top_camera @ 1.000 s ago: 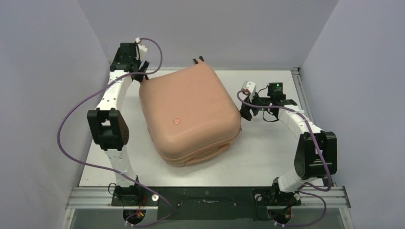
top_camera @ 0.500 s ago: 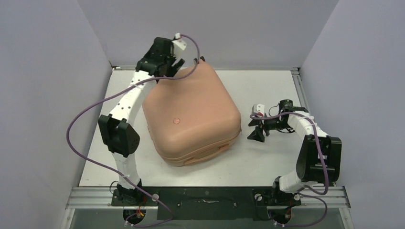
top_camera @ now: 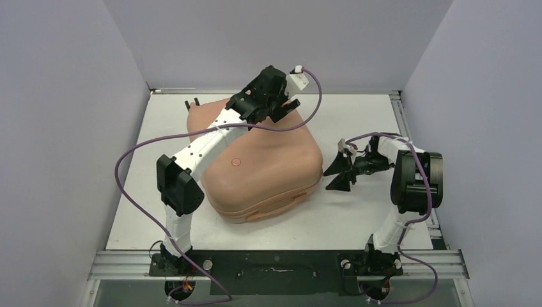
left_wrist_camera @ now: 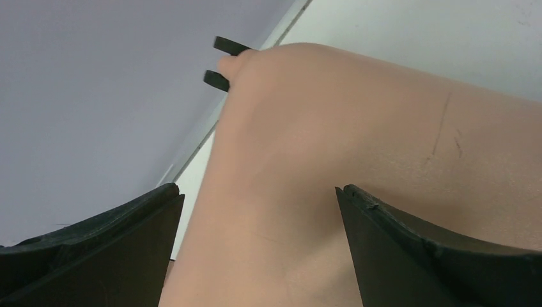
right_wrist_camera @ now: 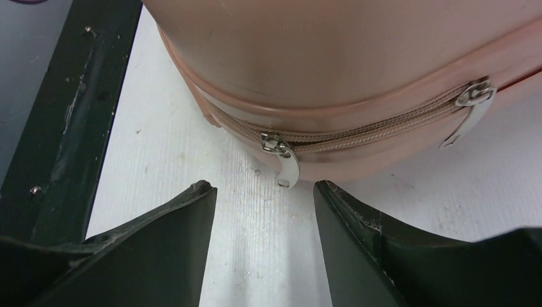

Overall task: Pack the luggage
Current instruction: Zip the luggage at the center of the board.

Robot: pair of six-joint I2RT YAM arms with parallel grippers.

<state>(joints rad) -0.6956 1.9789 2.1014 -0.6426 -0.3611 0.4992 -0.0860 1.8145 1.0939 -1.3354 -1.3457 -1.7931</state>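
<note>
The left claw (top_camera: pixel 286 104) hangs over the far part of the luggage (top_camera: pixel 262 160). Its fingers (left_wrist_camera: pixel 115 243) are spread wide and hold nothing; whether they touch the pink shell cannot be told. The luggage lies shut and flat in the middle of the white counter (top_camera: pixel 358 211). It has a small round dot (top_camera: pixel 236 162) on its upper shell and black caster wheels (top_camera: pixel 192 102) at its far left corner. Just right of it, the right claw (top_camera: pixel 334 176) sits low, partly open and empty, facing the zipper seam. A metal zipper pull (right_wrist_camera: pixel 286 161) hangs just ahead of its gap.
</note>
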